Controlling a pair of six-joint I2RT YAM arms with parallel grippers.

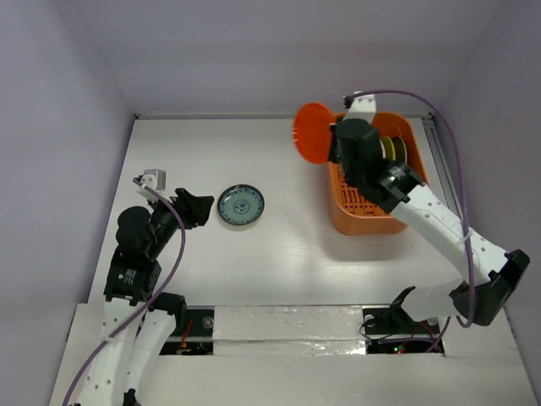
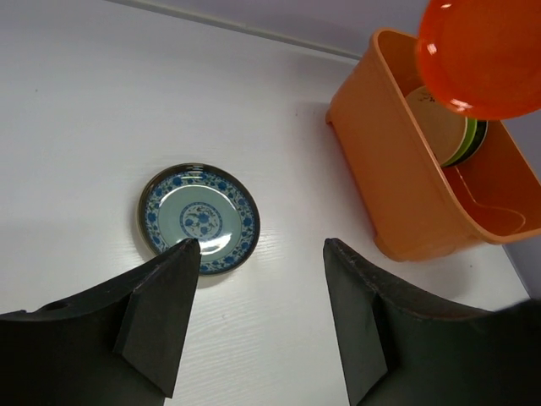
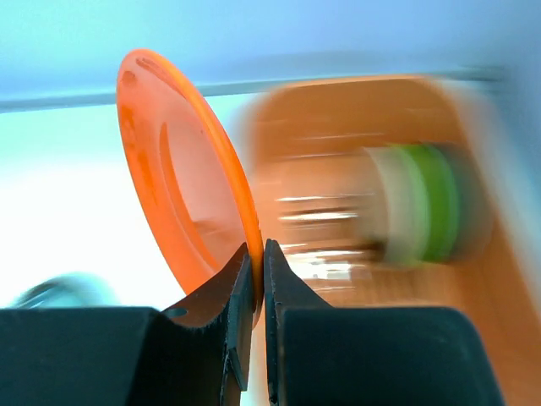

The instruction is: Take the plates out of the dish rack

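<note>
The right gripper (image 3: 258, 262) pinches the orange plate (image 1: 312, 133) by its rim, upright above the dish rack's (image 1: 363, 222) left edge. Carry it left, then lay it flat beside the patterned plate (image 1: 241, 205). The left gripper (image 2: 258, 254) hangs wide open and empty.

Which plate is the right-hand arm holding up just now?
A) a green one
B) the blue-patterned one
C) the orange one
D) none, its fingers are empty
C: the right fingers pinch the rim of the orange plate, held on edge near the dish rack, while the blue-patterned plate lies flat on the table.
</note>
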